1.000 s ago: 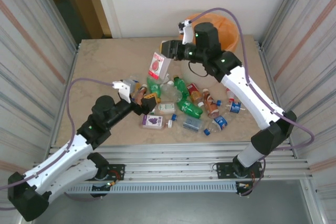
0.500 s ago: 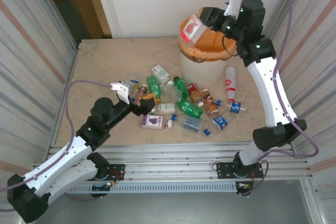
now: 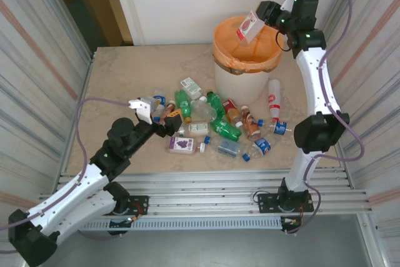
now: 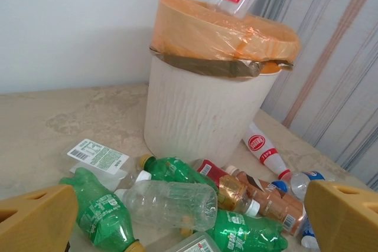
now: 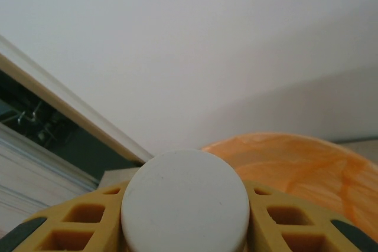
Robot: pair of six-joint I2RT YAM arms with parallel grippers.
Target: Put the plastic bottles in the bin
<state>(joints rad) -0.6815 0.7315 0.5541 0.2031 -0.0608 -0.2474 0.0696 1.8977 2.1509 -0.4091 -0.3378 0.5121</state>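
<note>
- Left margin: a corrugated wall stands well apart from the work. The bare bench beside it is the widest open room for moving.
- The left claw is spread wide and empty, well above the left edge of the heap, facing the bin.
- The plastic bottles, green, clear and brown, lie mid-bench, touching one another. Likely hazard: closing fingers catch two at once, or nudge a round one toward the near edge.
- The bin stands at the far edge just beyond the heap, with an orange bag folded over its rim.
- A red-labelled bottle hangs tilted above the bin's opening, the right claw clamped on its white cap. Likely hazard: held by the cap alone, it may drop askew, strike the rim and fall behind the bin.
- Right margin: the right-hand wall runs near the raised arm, leaving little room to swing.
</note>
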